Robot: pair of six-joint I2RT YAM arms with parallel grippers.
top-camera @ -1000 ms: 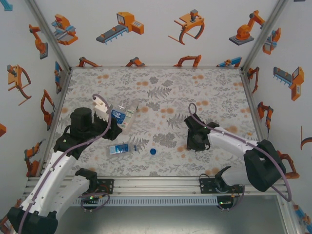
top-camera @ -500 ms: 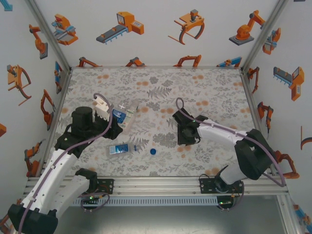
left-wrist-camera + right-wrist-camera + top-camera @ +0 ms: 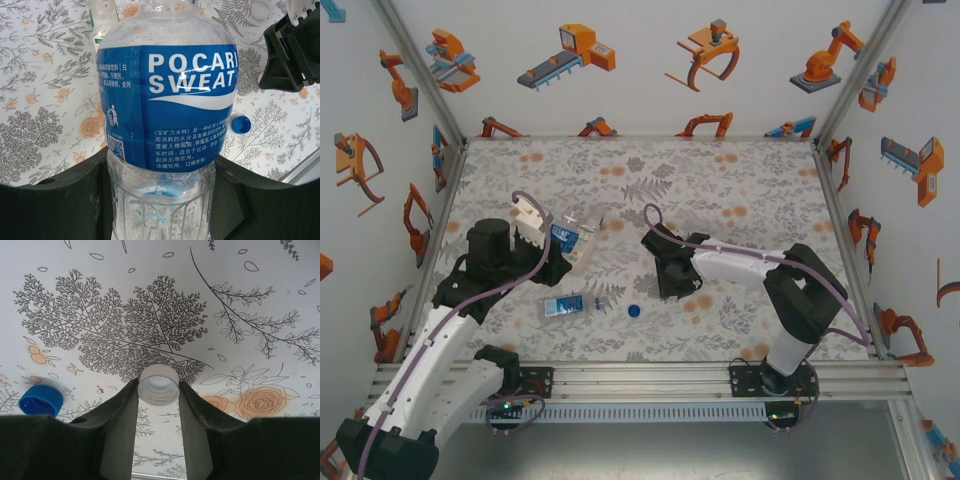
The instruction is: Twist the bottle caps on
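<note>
Working over a floral worktop [image 3: 740,190]. Clamping the left jaws around the lower body of a blue-label bottle [image 3: 165,100], at the worktop's left side, with the label reading POCARI SWEAT toward the wrist camera. Leaving a second bottle [image 3: 565,305], also blue-labelled, lying on its side near the front edge, just below the left jaws. Keeping a slim bottle [image 3: 102,17] with a green-and-white label just behind the held one. Pinching a white cap [image 3: 158,384] between the narrow right jaws near mid-worktop, open side facing the wrist camera. Leaving a blue cap [image 3: 41,401] lying on the worktop, between the right jaws and the lying bottle.
</note>
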